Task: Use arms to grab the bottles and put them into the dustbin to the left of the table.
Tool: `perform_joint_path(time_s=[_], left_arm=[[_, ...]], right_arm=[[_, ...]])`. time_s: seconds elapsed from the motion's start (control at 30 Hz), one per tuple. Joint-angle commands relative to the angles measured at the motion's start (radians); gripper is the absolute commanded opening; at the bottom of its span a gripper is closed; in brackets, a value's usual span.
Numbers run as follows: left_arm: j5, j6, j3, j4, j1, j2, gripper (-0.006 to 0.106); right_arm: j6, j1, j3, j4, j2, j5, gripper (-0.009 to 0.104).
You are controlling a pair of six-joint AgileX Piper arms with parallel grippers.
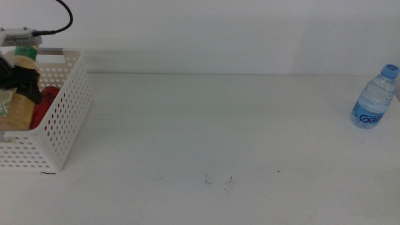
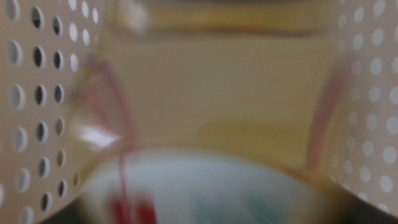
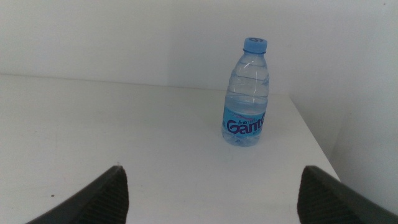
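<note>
A: Start w/ the desk [image 1: 206, 131]. What've you got?

B: Plain white top. Nearest you, a few tiny dark specks [image 1: 219, 180] on the front part, middle view. White wall [image 1: 219, 34] behind the far edge. Otherwise bare across the centre.

A: Right gripper [image 3: 211, 186]?

B: You see its jaws only in the right wrist view: two dark tips set wide apart, nothing between them, touching nothing. They face the water bottle [image 3: 246, 93], which stands upright on the desk, blue cap on, near the desk's right edge. Well apart from the jaws.

A: Same bottle in the middle view?

B: Yes, far right there [image 1: 375, 97], upright, alone.

A: Left gripper?

B: Over the dustbin [image 1: 59, 119] at the desk's left end. Middle view shows only a dark blurred part of that arm [image 1: 22, 78] at the bin's mouth, black cable [image 1: 59, 19] looping above. Left wrist view is blurred, but its jaws are opening.

A: Bin contents?

B: White perforated basket. Red can [image 1: 45, 103] lies inside; yellow tea bottle [image 1: 19, 106] beside it, between the left gripper's opening jaws. Left wrist view shows perforated walls [image 2: 37, 93] either side and yellow blur [image 2: 217, 93] close up.
</note>
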Motion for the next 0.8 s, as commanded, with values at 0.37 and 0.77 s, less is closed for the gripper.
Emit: perform_joint_path(time_s=[0.37, 0.77], left_arm=[[0.086, -0.033, -0.018, -0.043, -0.005, -0.077, 0.094], [0.106, -0.121, -0.018, -0.060, -0.169, -0.248, 0.094]], right_arm=[[-0.006, -0.006, 0.004, -0.007, -0.005, -0.009, 0.093], [-0.006, -0.006, 0.004, -0.007, -0.005, -0.009, 0.093]])
